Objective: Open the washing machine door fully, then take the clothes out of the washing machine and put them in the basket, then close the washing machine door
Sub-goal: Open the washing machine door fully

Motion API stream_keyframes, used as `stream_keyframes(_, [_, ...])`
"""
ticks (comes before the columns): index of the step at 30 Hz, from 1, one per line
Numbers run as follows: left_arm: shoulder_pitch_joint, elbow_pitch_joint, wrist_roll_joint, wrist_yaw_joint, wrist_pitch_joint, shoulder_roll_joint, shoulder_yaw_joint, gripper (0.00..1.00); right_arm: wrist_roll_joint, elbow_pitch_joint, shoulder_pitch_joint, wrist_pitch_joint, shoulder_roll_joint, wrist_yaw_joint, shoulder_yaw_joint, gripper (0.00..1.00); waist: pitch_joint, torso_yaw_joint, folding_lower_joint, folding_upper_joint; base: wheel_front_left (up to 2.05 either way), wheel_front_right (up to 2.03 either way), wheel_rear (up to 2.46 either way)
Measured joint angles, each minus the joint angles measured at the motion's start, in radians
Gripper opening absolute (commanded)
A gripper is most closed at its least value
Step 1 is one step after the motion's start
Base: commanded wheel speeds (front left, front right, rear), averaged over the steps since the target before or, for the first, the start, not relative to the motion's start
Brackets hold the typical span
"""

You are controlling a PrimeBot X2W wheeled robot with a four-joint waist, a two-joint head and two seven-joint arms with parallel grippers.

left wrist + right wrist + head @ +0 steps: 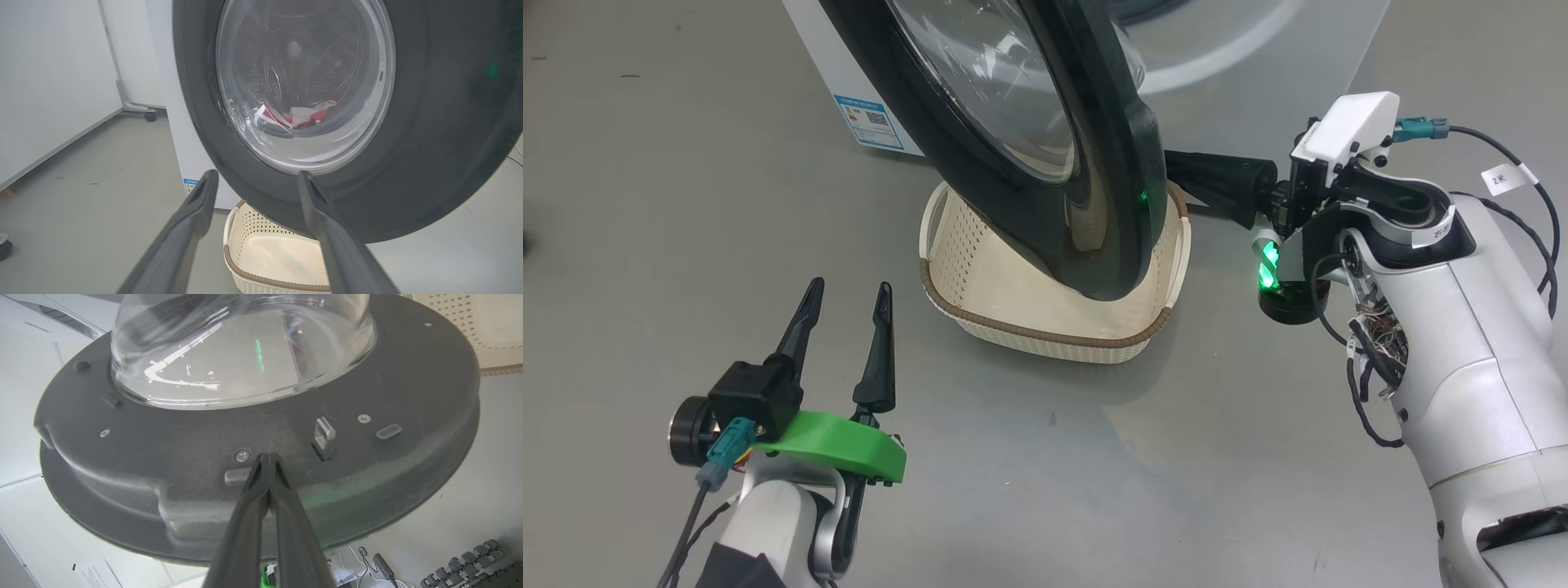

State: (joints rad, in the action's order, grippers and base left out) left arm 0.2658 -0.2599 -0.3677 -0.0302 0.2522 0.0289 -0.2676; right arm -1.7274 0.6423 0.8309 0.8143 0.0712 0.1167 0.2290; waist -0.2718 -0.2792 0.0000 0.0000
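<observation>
Barely into step one, with the washing machine door (1013, 122) swung partway out above the empty basket (1029, 331), right gripper (267, 461) pinched together against its inner face, left gripper (849, 286) spread apart nearby, red clothes (300, 116) inside the washing machine (179, 122), unloading and closing yet to come.

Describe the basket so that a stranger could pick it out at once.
Find the big white washing machine with its black-rimmed round door standing open. On the grey floor under the door's lower edge sits the basket. Unlike the white machine and glossy door, it is small, cream, perforated, with a brown woven-look rim.
</observation>
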Motion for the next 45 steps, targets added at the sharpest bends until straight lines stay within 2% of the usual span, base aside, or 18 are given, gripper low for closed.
stream_keyframes(28, [-0.002, 0.003, 0.000, 0.000, 0.000, 0.000, -0.026, 1.00, -0.235, -0.145, -0.067, -0.044, 0.001, 0.002, 0.301, 0.00, 0.004, -0.031, 0.0000, 0.0000, 0.00, 0.00, 0.00])
stream_keyframes(45, [-0.019, 0.003, 0.000, 0.000, 0.000, 0.000, -0.029, 1.00, -0.270, -0.198, -0.082, -0.115, 0.001, 0.002, 0.426, 0.00, 0.006, -0.038, 0.0000, 0.0000, 0.00, 0.00, 0.00])
